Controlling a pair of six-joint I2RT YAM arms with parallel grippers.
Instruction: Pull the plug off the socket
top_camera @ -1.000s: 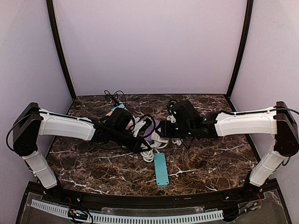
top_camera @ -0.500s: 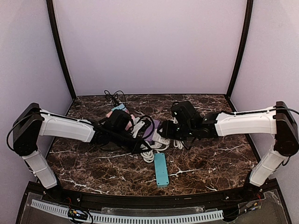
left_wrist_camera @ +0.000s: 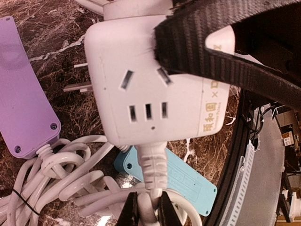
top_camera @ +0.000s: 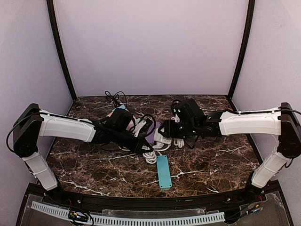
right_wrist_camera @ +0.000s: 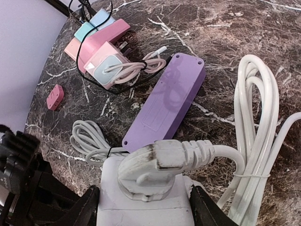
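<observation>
A white cube socket (right_wrist_camera: 141, 209) is held between my right gripper's (right_wrist_camera: 146, 207) fingers (right_wrist_camera: 87, 207), which are shut on its two sides. A white plug (right_wrist_camera: 160, 162) sits seated in its top face, its cord leading off to the right. In the left wrist view the same socket (left_wrist_camera: 155, 94) fills the middle, with two metal pins showing at its left side. My left gripper (left_wrist_camera: 146, 209) is shut on the socket's own white cord (left_wrist_camera: 151, 169) just below the strain relief. From above, both grippers meet at the socket (top_camera: 162, 140) at the table's centre.
A purple power strip (right_wrist_camera: 167, 99) lies just beyond the socket and a teal one (top_camera: 162, 172) nearer the arms. Coiled white cables (right_wrist_camera: 258, 132) lie to the right. Pink and blue chargers (right_wrist_camera: 101, 42) and a small pink adapter (right_wrist_camera: 55, 96) sit at the back left.
The right arm has shifted slightly to the right with the socket in its grip. The left gripper stays pinched on the cord. The plug is still seated.
</observation>
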